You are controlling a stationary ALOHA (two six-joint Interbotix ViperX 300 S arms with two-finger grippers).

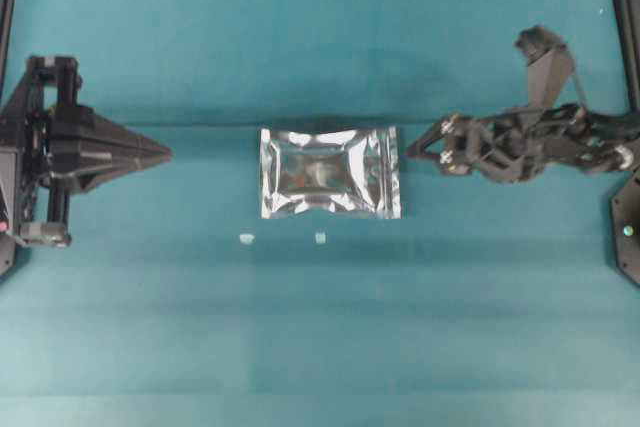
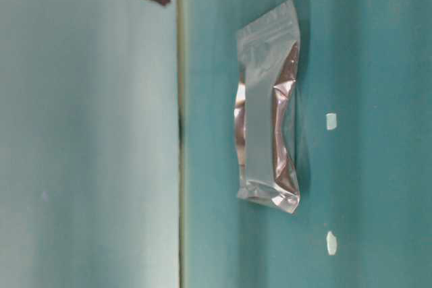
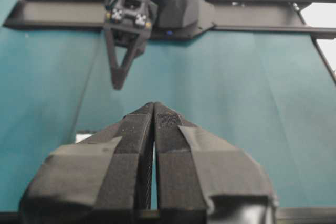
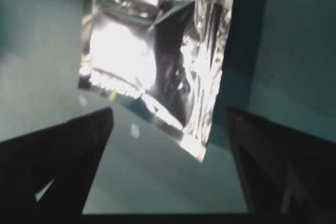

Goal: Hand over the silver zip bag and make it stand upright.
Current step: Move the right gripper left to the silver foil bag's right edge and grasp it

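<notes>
A silver zip bag [image 1: 330, 172] is lying flat at the middle of a teal cloth-covered table [image 1: 320, 347], crinkled and mirror-like, with its sealed edges to the left and right in the overhead view. Two tiny white bits [image 1: 246, 238] are sitting just near of it.

The right gripper [image 1: 412, 146] is reaching in from the right, its tips just beside the bag's right edge and not touching it. Its jaws are standing wide apart and holding nothing; its wrist view is showing the bag between and beyond the two dark fingers [image 4: 68, 150].

The left gripper [image 1: 165, 154] is waiting well apart on the left, fingers pressed together and empty.

Risks, as a judgement: the foil is looking slick and thin, so the fingers may skid over it or push it along the cloth rather than getting under an edge. A pinch on one corner may let the bag fold or swing during the handover. Standing it upright may fail if its base is not spread.

No brand, label or readable writing is showing anywhere.
</notes>
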